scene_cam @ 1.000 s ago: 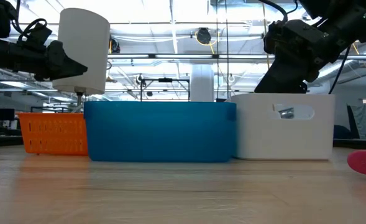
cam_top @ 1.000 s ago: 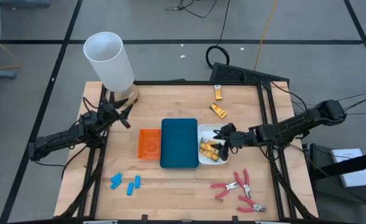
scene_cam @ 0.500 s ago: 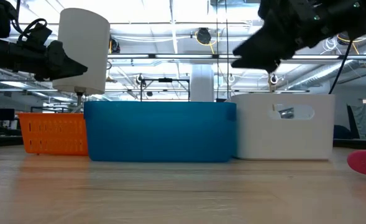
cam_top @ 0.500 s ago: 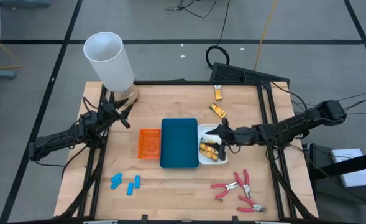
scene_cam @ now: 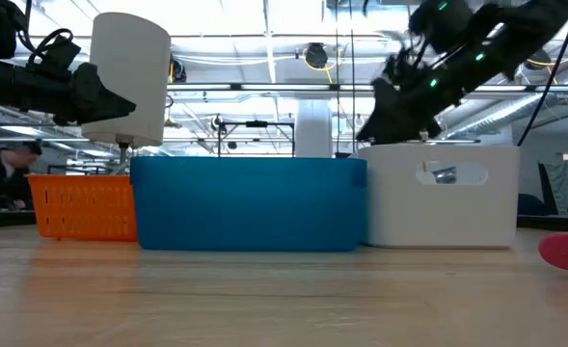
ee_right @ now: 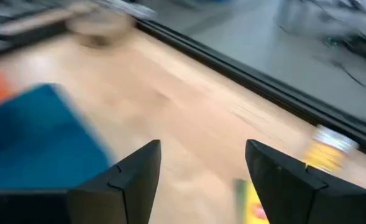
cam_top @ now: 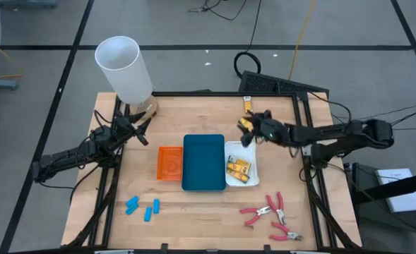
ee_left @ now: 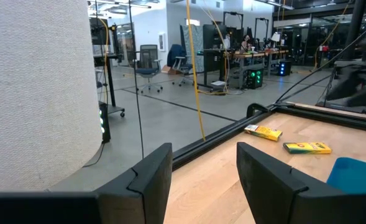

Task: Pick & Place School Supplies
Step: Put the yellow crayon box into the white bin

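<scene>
High view: the right gripper [cam_top: 253, 127] is hovering with its jaws spread and empty over a yellow packet [cam_top: 247, 125] behind the white tray [cam_top: 253, 155].

The packet is probably light, stiff and a little slippery; pinching across its narrow sides looks best. The table's back edge is near. The left gripper [cam_top: 140, 130] is waiting beside the white cylinder [cam_top: 125, 69], jaws spread.

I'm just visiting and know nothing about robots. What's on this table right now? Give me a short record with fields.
Table: wooden
Trays: orange, blue, white, side by side
In white tray: yellow packets
Loose packets: two, one at the far edge, one by the right pincer
Pliers: pink-handled, near right corner
Blue pieces: four, near left
Cylinder: white, far left corner
Right pincer: open, empty, over the nearer loose packet
Left pincer: open, waiting by the cylinder
</scene>
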You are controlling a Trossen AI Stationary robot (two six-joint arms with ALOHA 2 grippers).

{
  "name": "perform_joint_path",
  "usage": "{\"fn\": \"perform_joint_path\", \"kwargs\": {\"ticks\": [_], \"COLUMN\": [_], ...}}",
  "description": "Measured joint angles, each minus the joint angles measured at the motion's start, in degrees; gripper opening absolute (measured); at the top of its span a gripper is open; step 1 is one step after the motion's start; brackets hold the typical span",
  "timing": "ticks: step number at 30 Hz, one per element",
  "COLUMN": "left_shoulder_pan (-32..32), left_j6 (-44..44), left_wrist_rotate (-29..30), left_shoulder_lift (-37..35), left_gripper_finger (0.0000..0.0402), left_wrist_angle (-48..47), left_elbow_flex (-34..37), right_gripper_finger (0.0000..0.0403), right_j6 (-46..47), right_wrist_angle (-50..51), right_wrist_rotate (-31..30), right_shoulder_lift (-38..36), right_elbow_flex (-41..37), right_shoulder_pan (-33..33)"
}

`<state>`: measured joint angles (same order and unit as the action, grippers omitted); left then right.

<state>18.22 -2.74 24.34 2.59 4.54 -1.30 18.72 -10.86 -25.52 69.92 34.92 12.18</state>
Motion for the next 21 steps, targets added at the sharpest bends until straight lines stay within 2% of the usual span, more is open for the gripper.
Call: {"fn": "perform_joint_path", "kwargs": {"ticks": [3, 7, 14, 19, 21], "left_shoulder_pan": [0.01, 0.02, 0.0, 0.01, 0.0], "left_j6": [0.01, 0.0, 0.0, 0.0, 0.0], "left_wrist_rotate": [0.0, -0.07, -0.3, -0.28, -0.28], "left_shoulder_lift": [0.0, 0.0, 0.01, 0.01, 0.01], "left_gripper_finger": [0.0182, 0.0182, 0.0182, 0.0182, 0.0182], "left_wrist_angle": [0.0, 0.0, 0.0, 0.0, 0.0], "left_elbow_flex": [0.0, -0.01, -0.01, 0.0, -0.01], "right_gripper_finger": [0.023, 0.0232, 0.0245, 0.0249, 0.0249], "right_j6": [1.53, 0.98, 0.56, 1.6, 1.82], "right_wrist_angle": [6.74, 11.04, 27.35, 29.47, 28.9], "right_wrist_rotate": [1.19, 7.9, 7.74, 8.2, 10.4], "right_shoulder_lift": [2.77, 8.45, 18.82, 25.83, 28.07], "right_elbow_flex": [3.21, 9.2, 22.8, 26.6, 26.64], "right_shoulder_pan": [5.54, 11.48, 19.87, 24.8, 26.21]}}
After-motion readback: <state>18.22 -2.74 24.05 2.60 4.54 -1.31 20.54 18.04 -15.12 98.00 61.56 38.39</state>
